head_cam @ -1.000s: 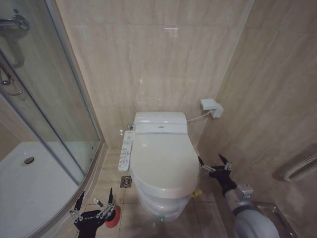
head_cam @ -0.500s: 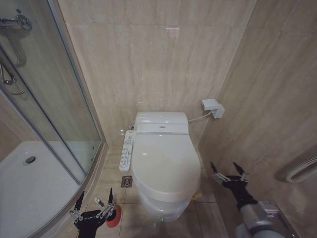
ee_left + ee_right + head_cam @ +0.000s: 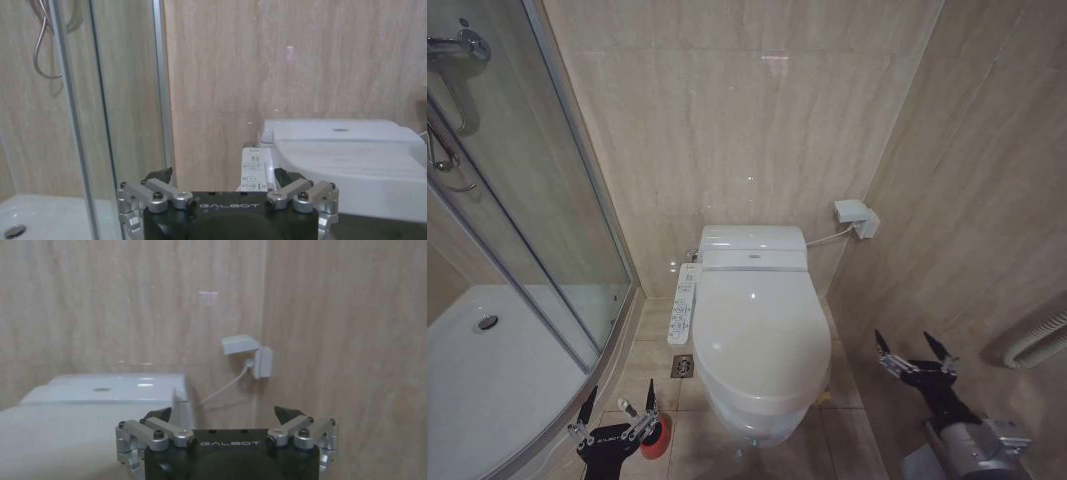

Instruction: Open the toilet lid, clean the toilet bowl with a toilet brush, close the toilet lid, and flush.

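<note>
The white toilet lid (image 3: 759, 330) lies shut over the toilet bowl (image 3: 749, 420), whose front shows below it. The lid (image 3: 353, 165) also shows in the left wrist view, and the lid (image 3: 60, 427) in the right wrist view. On the floor left of the bowl stands the red holder (image 3: 658, 441), with the toilet brush's white handle (image 3: 627, 408) rising beside it. My left gripper (image 3: 617, 402) hovers open just over that handle, holding nothing. My right gripper (image 3: 917, 352) hangs open and bare to the right of the bowl, near the side wall.
A control panel (image 3: 683, 303) juts from the toilet's left side. The glass shower door (image 3: 547, 230) and white shower tray (image 3: 477, 380) fill the left. A floor drain (image 3: 682, 366) sits by the bowl. A wall box (image 3: 854, 216) with a cable hangs at the right.
My right gripper has drawn away from the toilet's right side, moving right toward the wall. The left gripper, brush and lid have stayed put.
</note>
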You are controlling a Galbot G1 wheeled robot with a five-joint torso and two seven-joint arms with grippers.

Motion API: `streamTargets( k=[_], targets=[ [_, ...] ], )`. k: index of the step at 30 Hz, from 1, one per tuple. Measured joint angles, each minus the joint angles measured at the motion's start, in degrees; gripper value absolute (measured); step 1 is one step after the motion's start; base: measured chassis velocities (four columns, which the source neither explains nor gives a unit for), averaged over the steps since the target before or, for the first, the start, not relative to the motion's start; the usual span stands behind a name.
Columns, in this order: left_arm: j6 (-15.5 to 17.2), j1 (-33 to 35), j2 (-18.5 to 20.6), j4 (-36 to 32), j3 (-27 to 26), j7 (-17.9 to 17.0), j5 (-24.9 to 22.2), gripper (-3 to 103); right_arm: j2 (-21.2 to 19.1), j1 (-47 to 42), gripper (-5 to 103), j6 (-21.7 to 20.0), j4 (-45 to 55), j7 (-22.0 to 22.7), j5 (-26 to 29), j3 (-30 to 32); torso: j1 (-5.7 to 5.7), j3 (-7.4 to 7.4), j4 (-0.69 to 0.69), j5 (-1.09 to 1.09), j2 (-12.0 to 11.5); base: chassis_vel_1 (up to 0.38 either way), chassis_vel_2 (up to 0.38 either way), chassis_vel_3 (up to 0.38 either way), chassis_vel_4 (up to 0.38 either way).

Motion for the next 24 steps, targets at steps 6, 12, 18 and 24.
streamTargets(
  k=[6, 12, 18, 24],
  targets=[
    [0.0, 0.0, 0.0, 0.0, 0.0, 0.0, 0.0, 99, -0.6, 1.3, 100, 0.9, 0.6, 1.4, -1.8, -2.2, 0.01, 0.0, 0.01, -0.01, 0.0, 0.0, 0.0, 0.0, 0.0],
    [0.0, 0.0, 0.0, 0.0, 0.0, 0.0, 0.0, 99, -1.8, 0.1, 100, 0.9, 1.4, 2.7, -2.5, -1.9, 0.01, 0.0, 0.0, 0.0, 0.0, 0.0, 0.0, 0.0, 0.0],
    [0.0, 0.0, 0.0, 0.0, 0.0, 0.0, 0.0, 99, -2.5, -0.9, 100, 0.2, 2.4, 3.7, -3.1, -1.9, 0.01, 0.0, 0.0, -0.01, 0.0, 0.0, 0.0, 0.0, 0.0],
    [0.0, 0.0, 0.0, 0.0, 0.0, 0.0, 0.0, 99, -1.4, -1.1, 100, -0.1, 3.3, 4.4, -5.0, -2.6, 0.01, 0.0, 0.0, 0.0, 0.0, 0.0, 0.0, 0.0, 0.0]
  ],
)
